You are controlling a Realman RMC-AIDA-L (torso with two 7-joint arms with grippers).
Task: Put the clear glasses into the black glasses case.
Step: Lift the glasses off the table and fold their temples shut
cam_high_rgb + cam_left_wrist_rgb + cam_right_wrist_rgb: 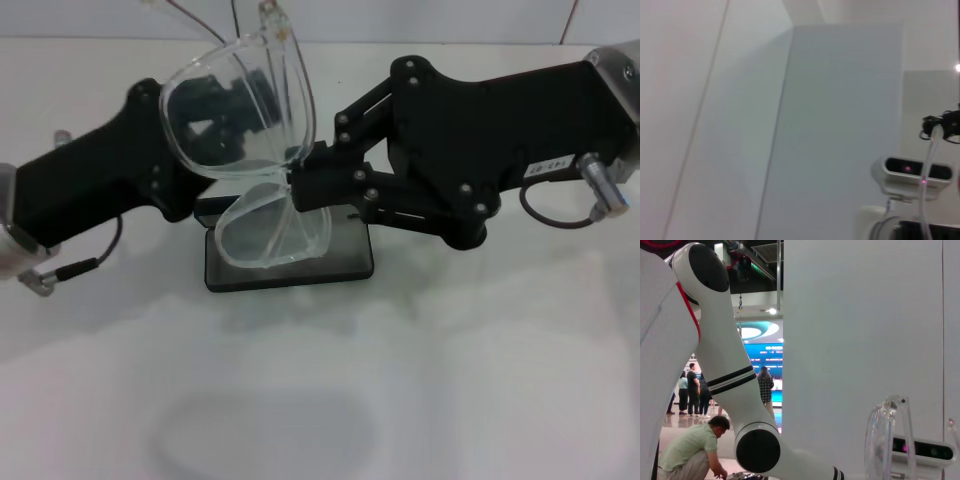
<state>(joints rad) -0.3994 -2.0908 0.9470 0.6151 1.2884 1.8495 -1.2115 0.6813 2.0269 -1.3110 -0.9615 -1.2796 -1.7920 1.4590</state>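
Right gripper pinches the clear glasses at the bridge, holding them aloft directly above the open black glasses case on the white table, while the left gripper, its fingers hidden behind the lens, grips the glasses too; the glasses likely need folding, then lowering inside.

A white counter carries the things. The only thing seen lying directly on it is the black glasses case, resting flat under the spot where the two grippers' jaws meet, its long side running across the counter. Part of the case is hidden behind what is held above it. Whether the case is open cannot be told.
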